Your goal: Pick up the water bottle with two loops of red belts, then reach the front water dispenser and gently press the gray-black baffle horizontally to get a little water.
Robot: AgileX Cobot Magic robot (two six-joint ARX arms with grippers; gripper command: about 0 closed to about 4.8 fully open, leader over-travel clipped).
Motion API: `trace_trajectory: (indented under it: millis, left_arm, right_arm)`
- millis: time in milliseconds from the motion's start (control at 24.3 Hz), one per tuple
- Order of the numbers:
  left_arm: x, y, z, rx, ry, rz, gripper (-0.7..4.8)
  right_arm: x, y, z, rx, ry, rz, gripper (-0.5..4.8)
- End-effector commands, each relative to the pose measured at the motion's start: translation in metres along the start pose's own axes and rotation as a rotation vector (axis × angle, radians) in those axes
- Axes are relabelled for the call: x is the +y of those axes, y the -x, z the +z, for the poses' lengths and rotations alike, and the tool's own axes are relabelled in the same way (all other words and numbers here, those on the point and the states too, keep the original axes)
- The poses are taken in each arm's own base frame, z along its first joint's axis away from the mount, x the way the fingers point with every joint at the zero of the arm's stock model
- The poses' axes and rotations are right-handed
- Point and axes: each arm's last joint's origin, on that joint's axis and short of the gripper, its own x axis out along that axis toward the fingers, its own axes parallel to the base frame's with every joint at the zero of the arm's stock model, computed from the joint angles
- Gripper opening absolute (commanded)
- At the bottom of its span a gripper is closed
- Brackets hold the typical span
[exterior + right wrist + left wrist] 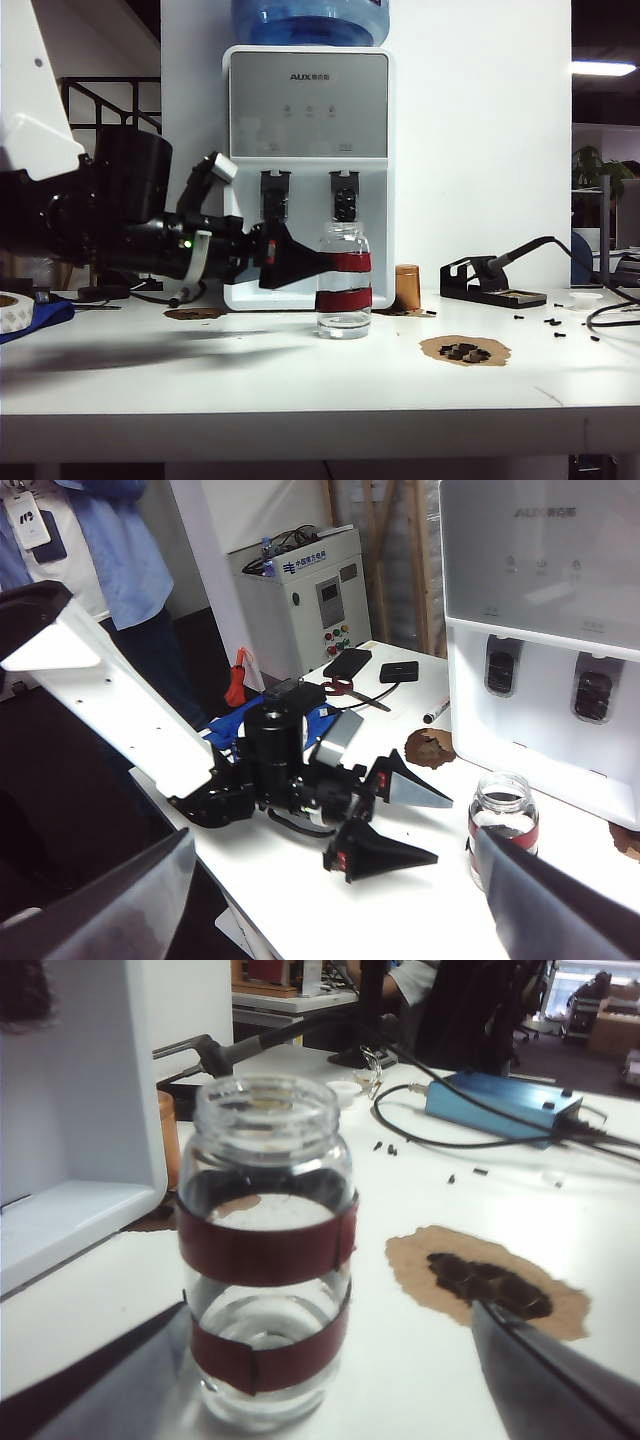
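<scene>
White desk (250, 390) is running across the scene, with the water dispenser (308, 120) standing at its back and its blue jug on top.

We are looking first at the water bottle (343, 280), standing upright on the desk just in front of the dispenser, below and a little ahead of the two tap levers. It is clear glass with a wide open neck, two red bands round its body and a little water showing at the bottom. We are judging it rigid, fairly light, smooth and breakable, so a slipping or over-hard squeeze is the risk. The taped bands are looking like the best place to take hold, since they should give more friction than bare glass.

We are seeing the left hand (300, 265) level and low, its fingers spread wide apart, reaching in from the left with the bottle just ahead of the two fingers; neither is touching the glass yet.

The right hand (330, 900) is hanging well off, fingers also apart and holding nothing.

The gray-black baffle (275, 195) is sitting behind and above the bottle.
</scene>
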Motion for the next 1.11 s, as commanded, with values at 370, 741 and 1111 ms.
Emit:
trace_trajectory:
  millis: [370,741,1111]
  left_arm:
    - [0.032,-0.053,-0.009,0.034,-0.013,0.065,4.79]
    - [0.032,-0.071,-0.022,0.061,0.001,0.058,1.79]
    - [0.046,-0.061,-0.001,-0.09,0.149,0.092,-0.04]
  right_arm:
    - [0.002,0.001,0.002,-0.012,0.012,0.044,4.48]
    - [0.002,0.001,0.002,-0.012,0.013,0.044,4.48]
    - [0.002,0.001,0.002,-0.012,0.013,0.044,4.48]
